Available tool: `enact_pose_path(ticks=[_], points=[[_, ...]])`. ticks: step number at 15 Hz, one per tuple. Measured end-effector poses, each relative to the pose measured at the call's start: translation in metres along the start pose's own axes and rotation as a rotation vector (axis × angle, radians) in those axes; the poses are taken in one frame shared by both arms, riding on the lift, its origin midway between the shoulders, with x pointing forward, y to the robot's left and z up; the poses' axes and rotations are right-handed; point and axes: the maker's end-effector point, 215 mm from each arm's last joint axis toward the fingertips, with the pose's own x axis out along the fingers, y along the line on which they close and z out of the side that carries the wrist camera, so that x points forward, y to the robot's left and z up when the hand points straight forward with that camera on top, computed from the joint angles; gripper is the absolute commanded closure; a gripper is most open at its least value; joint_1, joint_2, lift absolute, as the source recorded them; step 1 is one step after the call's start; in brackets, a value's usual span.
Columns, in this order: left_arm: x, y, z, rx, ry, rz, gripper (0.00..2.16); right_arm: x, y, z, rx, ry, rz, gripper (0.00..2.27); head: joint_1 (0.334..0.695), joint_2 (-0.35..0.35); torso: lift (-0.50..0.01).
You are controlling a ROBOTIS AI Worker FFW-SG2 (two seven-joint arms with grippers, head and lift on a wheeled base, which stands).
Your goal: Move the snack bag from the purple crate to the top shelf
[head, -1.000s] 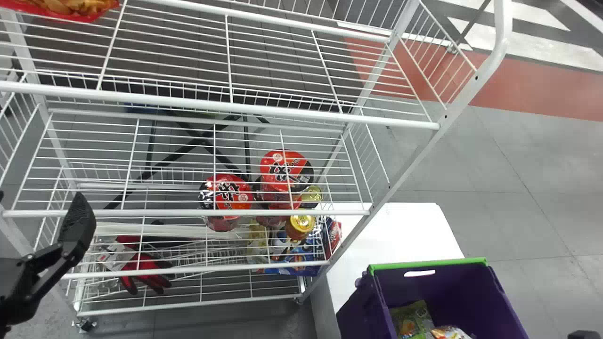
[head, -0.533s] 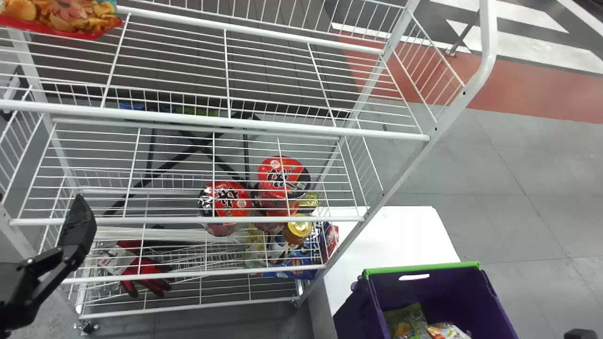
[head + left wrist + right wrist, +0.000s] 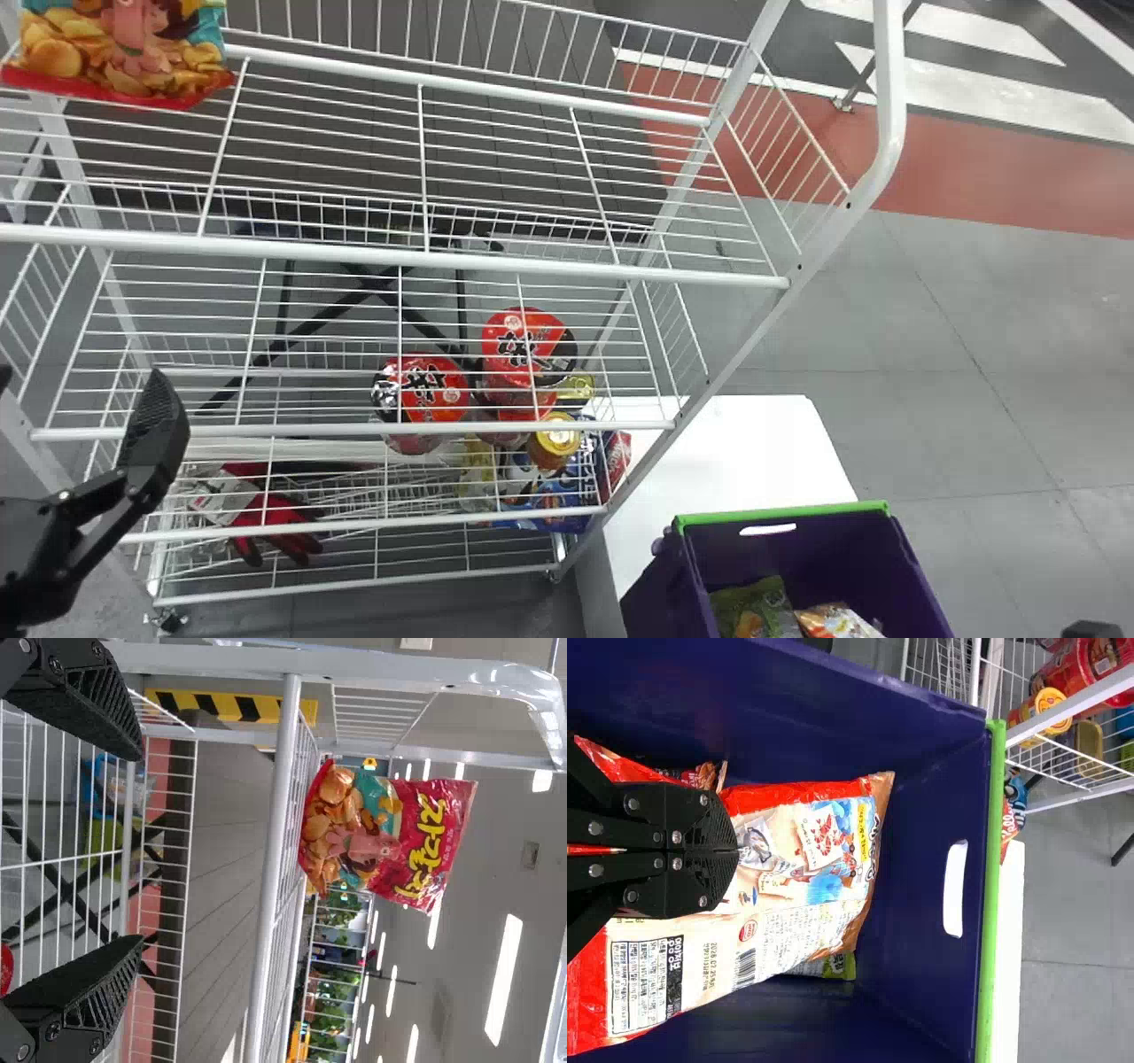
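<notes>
My left gripper (image 3: 81, 383) is at the left of the head view, in front of the rack; in the left wrist view the left gripper (image 3: 142, 849) has a wide gap between its fingers. The purple crate (image 3: 802, 558) is at the lower right. A red-and-white snack bag (image 3: 806, 877) is in the crate (image 3: 921, 992), held by my right gripper (image 3: 735, 850), whose fingers are together; none of the bag is visible between the tips. Another snack bag (image 3: 124, 53) is at the left of the top shelf (image 3: 496, 66), and this red bag (image 3: 381, 833) stands upright.
The white wire rack has cup noodles (image 3: 421, 390), a yellow-lidded jar (image 3: 554, 441) and red gloves (image 3: 275, 523) on lower shelves. A white table (image 3: 735, 443) adjoins its right side. A green bag (image 3: 753, 607) lies in the crate, and a dark arm part (image 3: 1097, 629) is at the corner.
In the head view the rack's upper shelves have shifted down and left, bringing more of the top-shelf bag into sight. The crate has also shifted slightly down and left. The left gripper has risen a little.
</notes>
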Motion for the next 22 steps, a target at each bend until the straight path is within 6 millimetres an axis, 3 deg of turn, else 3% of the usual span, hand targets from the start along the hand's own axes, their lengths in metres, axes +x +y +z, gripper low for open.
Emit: enact_pose_path(ticks=[22], points=[[-0.005, -0.015, -0.003, 0.000, 0.000, -0.018, 0.08, -0.005, 0.004, 0.010, 0.012, -0.058, 0.013, 1.77, 0.695, -0.350, -0.088]])
